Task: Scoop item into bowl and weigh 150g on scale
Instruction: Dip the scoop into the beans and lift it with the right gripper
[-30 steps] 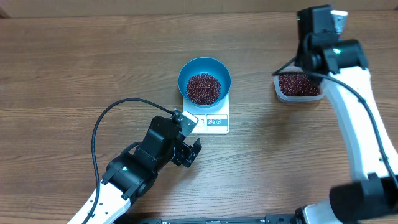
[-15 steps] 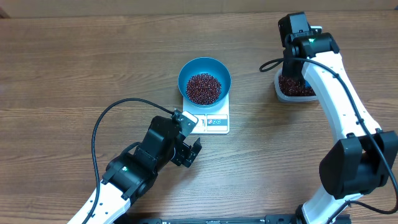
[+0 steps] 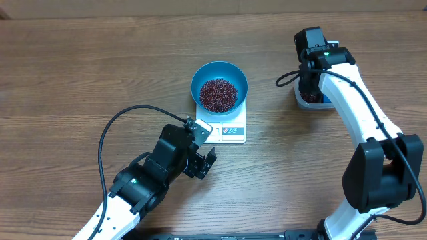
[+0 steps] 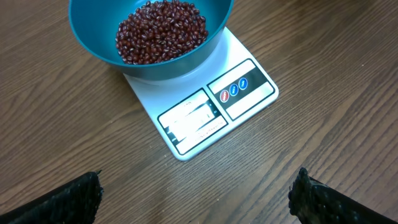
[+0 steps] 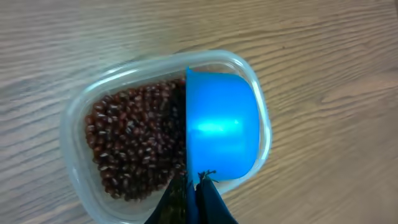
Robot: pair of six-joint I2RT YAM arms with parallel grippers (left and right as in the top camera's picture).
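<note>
Right gripper [image 5: 190, 190] clamping scoop [image 5: 222, 127], now over tub [image 5: 69, 124], maybe touching; left gripper [image 4: 198, 196] wide, empty.

Centre of table [image 3: 80, 67]: bowl [image 3: 200, 75] stands on the rear part of the scale [image 3: 230, 131], beans [image 3: 218, 94] heaped inside it. Display [image 4: 191, 120] and buttons [image 4: 234, 89] lie along the scale's front strip, before the bowl. Tub [image 5: 71, 124] sits well right of the scale and slightly behind it, with the scoop [image 5: 221, 127] over one end and more beans beside the scoop.

My plastic scoop [image 5: 221, 127] is gleaming glossy, the plastic tub [image 5: 69, 127] showing clear. The bowl [image 4: 93, 25] is looking smooth, the wood-grain table [image 4: 62, 143] matt.
</note>
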